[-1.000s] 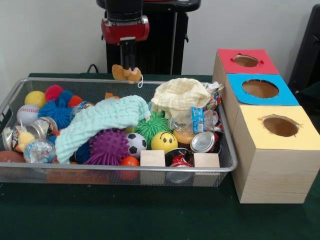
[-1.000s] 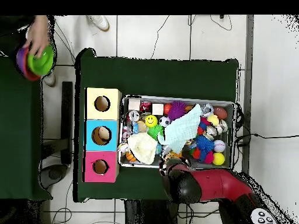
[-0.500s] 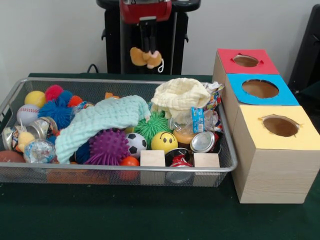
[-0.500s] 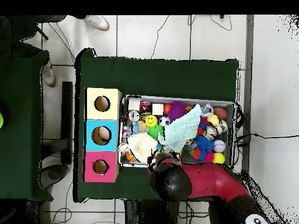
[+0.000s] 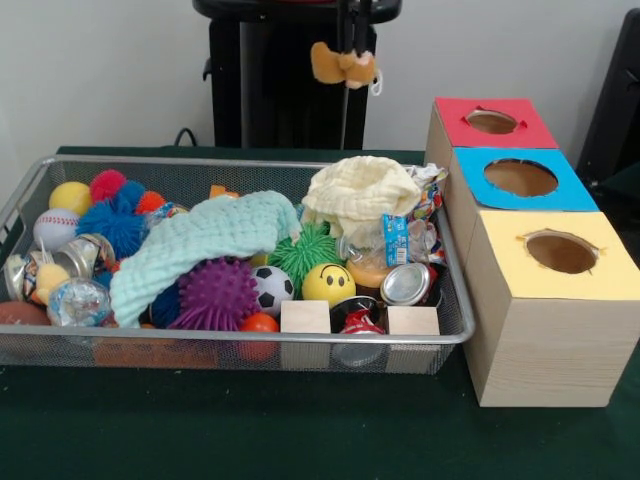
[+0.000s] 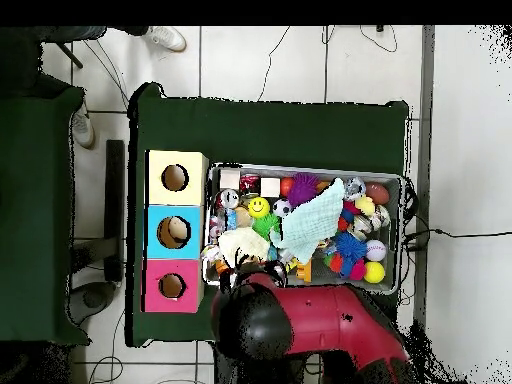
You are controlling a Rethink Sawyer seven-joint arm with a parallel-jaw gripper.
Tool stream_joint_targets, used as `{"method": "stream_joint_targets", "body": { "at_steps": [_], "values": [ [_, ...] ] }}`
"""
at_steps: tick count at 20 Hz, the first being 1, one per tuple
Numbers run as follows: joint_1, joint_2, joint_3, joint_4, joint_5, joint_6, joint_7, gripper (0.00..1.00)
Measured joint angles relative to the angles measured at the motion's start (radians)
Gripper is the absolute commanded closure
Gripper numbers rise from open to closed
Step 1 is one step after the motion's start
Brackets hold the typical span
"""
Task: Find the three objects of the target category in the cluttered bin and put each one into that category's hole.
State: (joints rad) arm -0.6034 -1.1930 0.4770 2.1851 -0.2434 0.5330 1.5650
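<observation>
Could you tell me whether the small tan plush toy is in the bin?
Out: the plush toy hangs from the tool, above the bin.

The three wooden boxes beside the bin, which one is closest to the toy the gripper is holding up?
The red-topped box, farthest from the camera in the front view. The small tan plush toy hangs high up and beside it; the blue-topped box and yellow-topped box sit nearer the camera.

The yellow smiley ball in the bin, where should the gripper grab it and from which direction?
Judging by the front view, come straight down on the yellow smiley ball and close across its widest part. Its round top is bare, but the soccer ball, the green spiky ball and a wooden block crowd its sides inside the bin, so a sideways approach looks blocked.
</observation>
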Motion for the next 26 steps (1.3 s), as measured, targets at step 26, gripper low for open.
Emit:
{"method": "stream_joint_targets", "body": {
  "at_steps": [26],
  "values": [
    [0.407,-0.114,-0.191,0.092,0.112,0.000,0.095,1.00]
  ]
}}
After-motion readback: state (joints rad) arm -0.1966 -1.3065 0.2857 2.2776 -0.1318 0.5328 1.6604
